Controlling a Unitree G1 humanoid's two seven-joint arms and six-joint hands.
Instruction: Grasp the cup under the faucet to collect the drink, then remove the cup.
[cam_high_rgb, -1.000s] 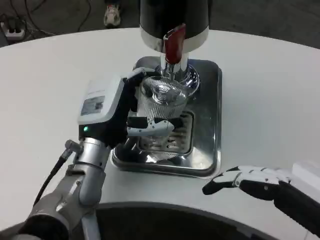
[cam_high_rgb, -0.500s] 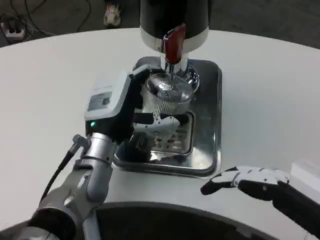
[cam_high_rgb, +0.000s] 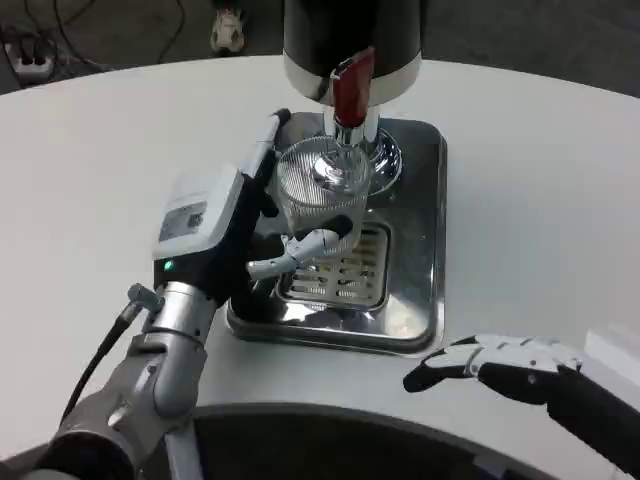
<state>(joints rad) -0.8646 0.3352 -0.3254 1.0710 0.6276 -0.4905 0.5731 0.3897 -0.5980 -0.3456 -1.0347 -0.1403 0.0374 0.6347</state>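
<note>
1. Clear ribbed glass: we list the cup (cam_high_rgb: 318, 192) under the red-handled faucet (cam_high_rgb: 351, 90), over the steel drip tray (cam_high_rgb: 420, 250).
2. We record the left hand (cam_high_rgb: 235, 235) at the cup's left side, its fingers (cam_high_rgb: 300, 250) opening around the glass, releasing it.
3. We note the right hand (cam_high_rgb: 500, 362) hovering above the white table (cam_high_rgb: 540, 200), near the tray's front corner, fingers extended, holding nothing.
</note>
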